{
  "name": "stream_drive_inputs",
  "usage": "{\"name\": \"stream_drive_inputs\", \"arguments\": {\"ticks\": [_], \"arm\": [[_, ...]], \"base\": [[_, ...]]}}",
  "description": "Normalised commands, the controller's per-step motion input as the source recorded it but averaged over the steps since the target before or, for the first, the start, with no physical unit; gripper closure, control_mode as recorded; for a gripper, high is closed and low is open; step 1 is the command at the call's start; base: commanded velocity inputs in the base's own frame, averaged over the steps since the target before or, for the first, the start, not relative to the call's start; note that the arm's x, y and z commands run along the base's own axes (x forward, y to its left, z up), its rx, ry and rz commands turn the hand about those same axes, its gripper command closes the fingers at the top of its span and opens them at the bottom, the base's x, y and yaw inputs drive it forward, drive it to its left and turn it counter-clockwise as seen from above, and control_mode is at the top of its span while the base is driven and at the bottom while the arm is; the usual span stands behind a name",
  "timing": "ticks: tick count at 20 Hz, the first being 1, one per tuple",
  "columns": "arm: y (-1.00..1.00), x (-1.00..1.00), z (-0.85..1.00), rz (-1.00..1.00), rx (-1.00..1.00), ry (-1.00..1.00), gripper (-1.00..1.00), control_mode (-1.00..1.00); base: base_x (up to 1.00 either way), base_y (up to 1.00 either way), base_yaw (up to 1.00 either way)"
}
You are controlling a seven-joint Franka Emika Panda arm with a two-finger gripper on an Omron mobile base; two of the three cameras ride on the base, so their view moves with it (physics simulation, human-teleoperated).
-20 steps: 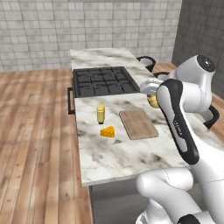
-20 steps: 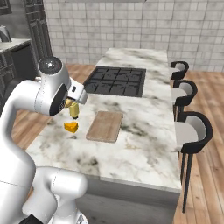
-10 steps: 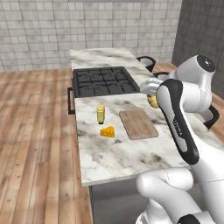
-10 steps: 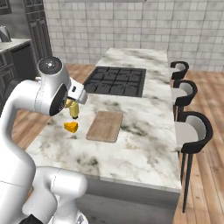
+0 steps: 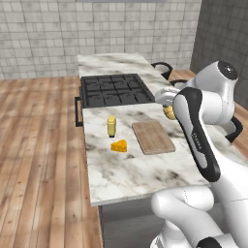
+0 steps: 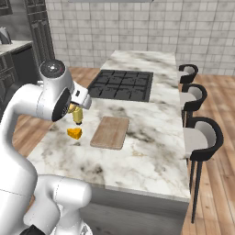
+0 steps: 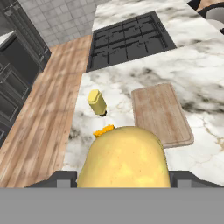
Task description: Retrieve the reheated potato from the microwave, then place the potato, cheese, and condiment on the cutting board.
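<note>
Marble desk (image 5: 145, 169) is found unchanged over the last second: potato (image 7: 124, 159) is held clamped in the pincer (image 7: 124, 179) above it, board (image 5: 153, 136) bare, cheese (image 5: 119, 146) and bottle (image 5: 112, 126) beside it.

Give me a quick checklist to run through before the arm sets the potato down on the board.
1. Potato held between the jaws: ok, it sits between the two tips in the hand view.
2. Board bare, with room for the potato: ok, nothing lies on it.
3. Cheese out of the way: ok, it lies on the counter beside the board, apart from it.
4. Bottle upright and off the board: ok, it stands on the counter near the cheese.
5. Potato directly over the board: not ok, in the hand view the board lies off to one side.
6. How high the potato hangs above the counter: cannot tell.
</note>
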Motion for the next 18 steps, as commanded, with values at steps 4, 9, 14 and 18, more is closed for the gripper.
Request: {"name": "stream_drive_inputs", "arguments": {"ticks": [4, 9, 14, 18], "arm": [[0.0, 0.18, -0.15, -0.02, -0.03, 0.0, 1.0, -1.0], [-0.16, 0.28, -0.22, 0.03, 0.0, -0.03, 1.0, -1.0], [-0.19, 0.38, -0.26, 0.08, 0.0, -0.15, 1.0, -1.0], [-0.22, 0.55, -0.24, 0.11, 0.0, 0.0, 1.0, -1.0]], "base": [[0.0, 0.0, 0.0], [0.0, 0.0, 0.0], [0.0, 0.0, 0.0], [0.0, 0.0, 0.0]]}}
